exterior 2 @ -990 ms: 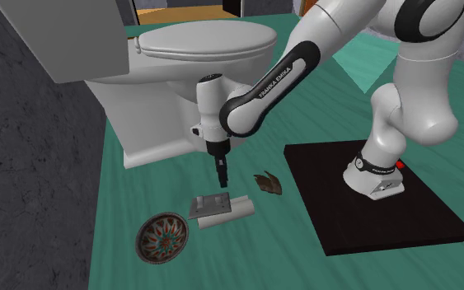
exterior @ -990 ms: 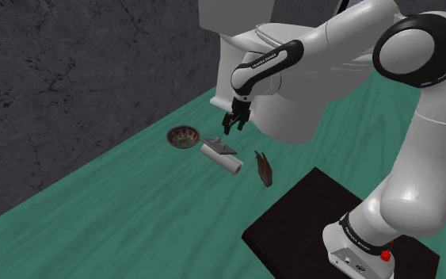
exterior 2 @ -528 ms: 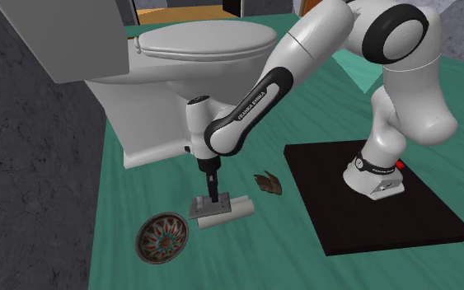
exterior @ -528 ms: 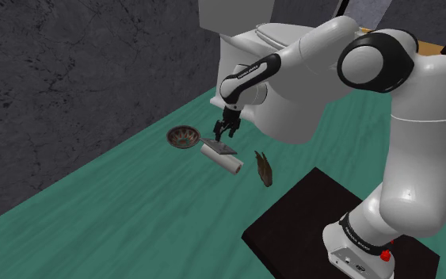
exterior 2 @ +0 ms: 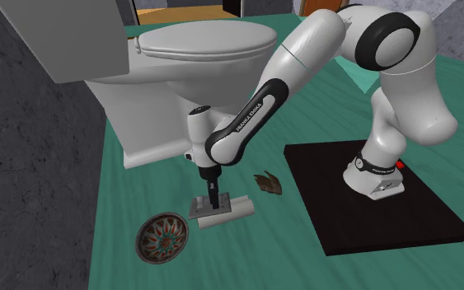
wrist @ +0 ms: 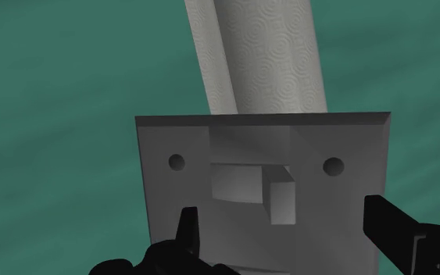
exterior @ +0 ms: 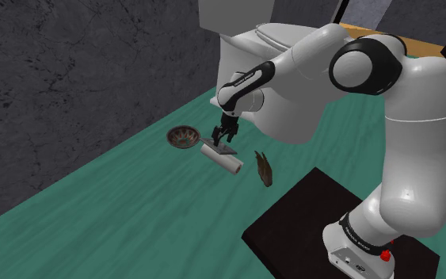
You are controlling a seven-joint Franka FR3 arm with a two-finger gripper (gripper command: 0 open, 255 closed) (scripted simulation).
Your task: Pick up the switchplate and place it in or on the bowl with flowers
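Over the last second I have brought my gripper (exterior 2: 213,202) down from well above to just over the switchplate (wrist: 241,141), fingers spread and not yet clasping it, so closing looks like the next step. The grey switchplate rests partly on the paper roll (wrist: 265,55) (likely an unsteady seat). In the second exterior view the patterned bowl (exterior 2: 162,237) lies at its 8 o'clock.

White arm (exterior: 425,139); dark joints; black jaws
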